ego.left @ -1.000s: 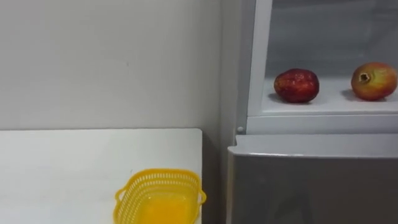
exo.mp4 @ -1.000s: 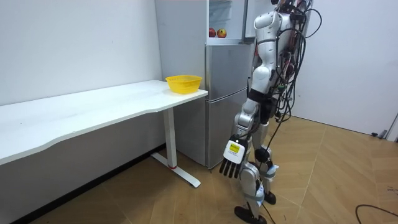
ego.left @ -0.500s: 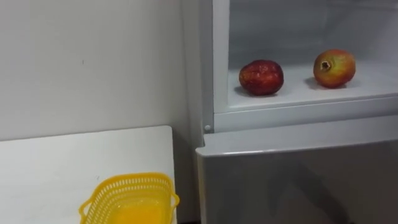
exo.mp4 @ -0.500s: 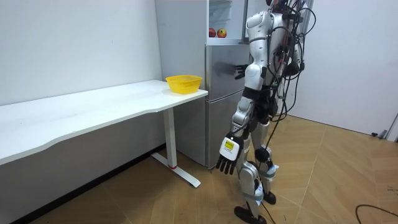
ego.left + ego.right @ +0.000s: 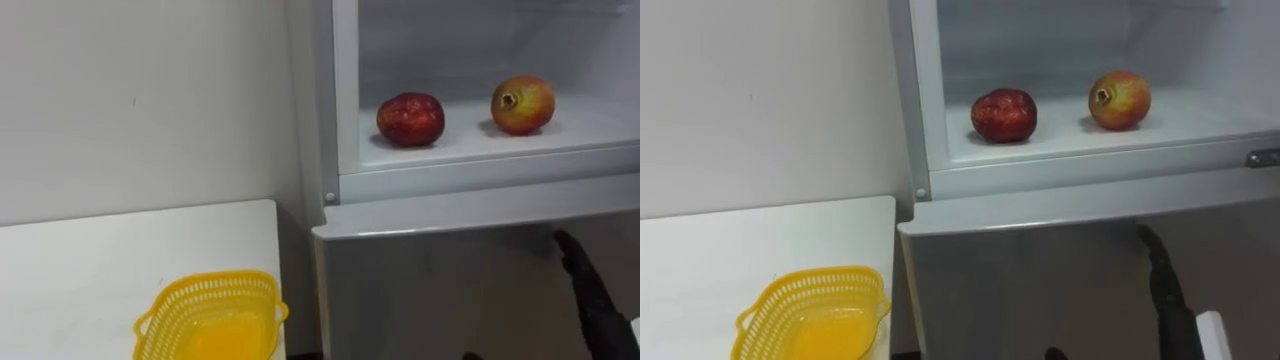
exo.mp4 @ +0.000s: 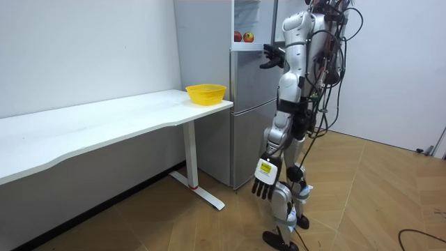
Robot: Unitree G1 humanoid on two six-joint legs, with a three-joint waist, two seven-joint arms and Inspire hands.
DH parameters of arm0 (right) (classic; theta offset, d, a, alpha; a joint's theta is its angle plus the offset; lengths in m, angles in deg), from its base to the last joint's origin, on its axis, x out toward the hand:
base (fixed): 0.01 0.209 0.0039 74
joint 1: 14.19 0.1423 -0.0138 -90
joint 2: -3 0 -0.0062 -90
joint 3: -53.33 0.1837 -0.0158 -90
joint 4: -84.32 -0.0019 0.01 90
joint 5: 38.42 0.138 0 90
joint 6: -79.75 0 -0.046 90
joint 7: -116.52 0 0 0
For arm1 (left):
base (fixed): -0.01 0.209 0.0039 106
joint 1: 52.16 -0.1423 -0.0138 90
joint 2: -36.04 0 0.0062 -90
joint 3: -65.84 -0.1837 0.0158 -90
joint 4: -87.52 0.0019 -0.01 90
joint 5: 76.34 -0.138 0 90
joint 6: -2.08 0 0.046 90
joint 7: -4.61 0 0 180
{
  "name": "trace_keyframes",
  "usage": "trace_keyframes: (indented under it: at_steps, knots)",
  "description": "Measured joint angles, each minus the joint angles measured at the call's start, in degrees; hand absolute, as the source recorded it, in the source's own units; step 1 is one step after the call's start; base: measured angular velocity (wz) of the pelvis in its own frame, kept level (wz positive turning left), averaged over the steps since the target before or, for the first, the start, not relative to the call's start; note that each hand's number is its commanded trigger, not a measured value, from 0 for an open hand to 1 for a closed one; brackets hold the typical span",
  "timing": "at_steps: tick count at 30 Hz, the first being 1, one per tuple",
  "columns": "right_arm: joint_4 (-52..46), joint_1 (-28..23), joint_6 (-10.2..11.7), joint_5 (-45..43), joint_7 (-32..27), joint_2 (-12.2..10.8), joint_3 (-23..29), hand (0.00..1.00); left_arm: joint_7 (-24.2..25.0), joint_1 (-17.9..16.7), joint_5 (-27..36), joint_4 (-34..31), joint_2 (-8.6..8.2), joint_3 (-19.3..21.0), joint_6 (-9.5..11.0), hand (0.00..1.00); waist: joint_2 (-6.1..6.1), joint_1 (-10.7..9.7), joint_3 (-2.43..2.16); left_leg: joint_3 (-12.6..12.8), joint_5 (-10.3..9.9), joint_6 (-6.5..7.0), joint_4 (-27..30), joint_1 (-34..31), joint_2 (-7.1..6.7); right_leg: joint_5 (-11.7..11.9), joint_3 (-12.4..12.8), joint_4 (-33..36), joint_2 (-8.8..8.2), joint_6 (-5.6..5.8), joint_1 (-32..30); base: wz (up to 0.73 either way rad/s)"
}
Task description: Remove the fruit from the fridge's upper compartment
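Two round fruits sit on the smooth white shelf point(image 5: 560, 135) of the open upper fridge compartment: a glossy, dark red pomegranate point(image 5: 410, 118) towards the left and a yellow-red pomegranate with a small dark crown point(image 5: 522, 104) to its right, apart from each other and both untouched. Below the shelf's pale frame runs the flat, matt grey lower fridge door point(image 5: 430, 290). In front of that door the black right robot hand point(image 5: 583, 285) rises from the lower right with its fingers straight and spread, short of the shelf and holding nothing. To the left of the fridge, a yellow plastic lattice basket with small side handles point(image 5: 215, 283) stands at the near corner of the flat white desk point(image 5: 100, 260), set against a plain light wall. In the room view, the robot stands upright on the wood-patterned floor, facing the fridge. The left robot hand point(image 6: 263, 187) hangs by its leg with loose fingers pointing down, empty.
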Motion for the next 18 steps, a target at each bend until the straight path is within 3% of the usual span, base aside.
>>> trace_keyframes:
  at_steps: [5,14,18]
  knots:
    - [0.0,2.8,0.3,-3.0,-1.0,0.8,-2.2,0.00,0.3,1.6,-0.1,2.0,0.33,-1.9,-0.1,0.00,-0.71,1.4,-0.04,0.0,0.0,0.00,-0.1,-0.3,0.08,0.3,-0.8,-0.2,-0.11,-0.07,0.0,0.01]
    - [-0.4,2.9,0.4,-2.3,-3.9,1.0,-3.9,0.00,0.5,3.5,-0.9,2.0,0.53,-3.5,-0.1,0.00,-0.86,1.3,0.15,-0.9,0.0,0.00,0.1,-1.0,0.07,0.5,-1.2,0.0,-0.12,-0.11,-0.1,0.01]
    - [-0.4,3.3,0.3,-0.4,-5.0,2.9,-3.6,0.00,0.7,3.5,-1.6,2.0,0.54,-3.4,-0.2,0.00,-1.23,1.3,0.35,-1.8,0.0,0.01,-0.1,-1.0,-0.05,0.6,-1.5,0.0,-0.16,-0.14,0.2,0.05]
